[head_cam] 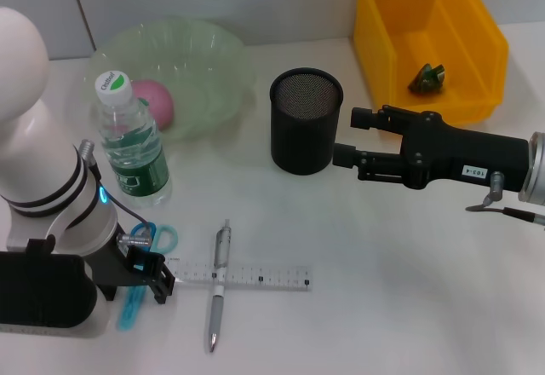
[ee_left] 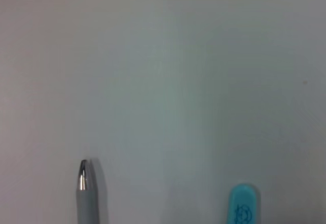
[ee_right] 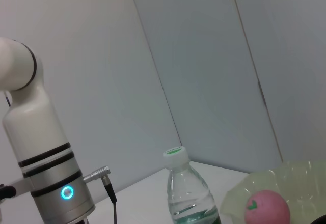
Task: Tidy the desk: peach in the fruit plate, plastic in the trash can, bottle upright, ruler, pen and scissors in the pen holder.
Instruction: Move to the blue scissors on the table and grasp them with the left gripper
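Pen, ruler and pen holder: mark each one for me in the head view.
pen (head_cam: pixel 219 292), head view, on the middle of its barrel where it crosses the ruler.
ruler (head_cam: pixel 264 276), head view, on its clear strip right of the pen.
pen holder (head_cam: pixel 304 132), head view, on its black mesh wall.
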Robot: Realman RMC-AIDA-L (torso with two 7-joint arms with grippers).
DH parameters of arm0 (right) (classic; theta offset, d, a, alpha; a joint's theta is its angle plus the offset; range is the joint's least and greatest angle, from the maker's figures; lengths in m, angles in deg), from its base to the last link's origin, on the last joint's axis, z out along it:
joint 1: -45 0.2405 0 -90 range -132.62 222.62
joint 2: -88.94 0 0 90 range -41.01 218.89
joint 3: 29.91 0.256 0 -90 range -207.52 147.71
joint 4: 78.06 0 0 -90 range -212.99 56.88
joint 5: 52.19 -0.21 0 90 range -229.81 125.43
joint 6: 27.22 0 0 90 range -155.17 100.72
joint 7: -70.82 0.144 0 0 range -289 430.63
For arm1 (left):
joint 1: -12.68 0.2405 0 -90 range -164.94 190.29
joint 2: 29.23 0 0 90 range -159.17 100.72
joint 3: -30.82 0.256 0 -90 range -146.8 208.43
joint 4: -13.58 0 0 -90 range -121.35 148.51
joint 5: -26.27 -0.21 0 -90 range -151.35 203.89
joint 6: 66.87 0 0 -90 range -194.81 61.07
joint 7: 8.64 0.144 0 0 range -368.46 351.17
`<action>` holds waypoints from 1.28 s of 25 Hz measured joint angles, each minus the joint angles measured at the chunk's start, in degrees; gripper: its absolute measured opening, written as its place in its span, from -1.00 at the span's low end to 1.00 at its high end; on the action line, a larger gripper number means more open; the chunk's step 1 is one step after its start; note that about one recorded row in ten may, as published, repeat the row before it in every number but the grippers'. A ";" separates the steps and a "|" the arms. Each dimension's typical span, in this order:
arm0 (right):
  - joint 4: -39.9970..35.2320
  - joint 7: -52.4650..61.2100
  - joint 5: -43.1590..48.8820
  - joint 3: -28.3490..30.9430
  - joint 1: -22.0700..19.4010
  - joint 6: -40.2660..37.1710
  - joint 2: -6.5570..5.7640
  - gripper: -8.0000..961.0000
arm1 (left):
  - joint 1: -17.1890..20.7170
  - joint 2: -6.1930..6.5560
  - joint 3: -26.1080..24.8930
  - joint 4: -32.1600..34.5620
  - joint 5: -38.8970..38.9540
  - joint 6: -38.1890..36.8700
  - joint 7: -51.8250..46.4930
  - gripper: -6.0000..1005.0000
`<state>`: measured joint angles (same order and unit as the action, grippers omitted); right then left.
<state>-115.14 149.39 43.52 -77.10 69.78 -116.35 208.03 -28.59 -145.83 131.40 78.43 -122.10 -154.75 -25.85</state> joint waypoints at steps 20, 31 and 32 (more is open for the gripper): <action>-0.09 -0.22 0.00 0.01 -0.31 -0.17 -0.09 0.72 | 0.89 0.03 3.07 5.29 -0.86 -0.99 -4.15 0.32; -0.09 -1.07 -0.01 0.00 -0.16 -0.17 -0.09 0.72 | 0.35 0.05 3.98 5.39 -1.69 -1.89 -5.99 -0.01; -0.08 -1.07 0.00 0.00 -0.10 -0.16 -0.09 0.72 | 0.32 0.08 3.98 5.32 -1.69 -1.91 -5.99 -0.03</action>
<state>-115.23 148.31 43.52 -77.10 69.68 -116.50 207.94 -28.26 -145.76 135.39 83.74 -123.79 -156.65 -31.84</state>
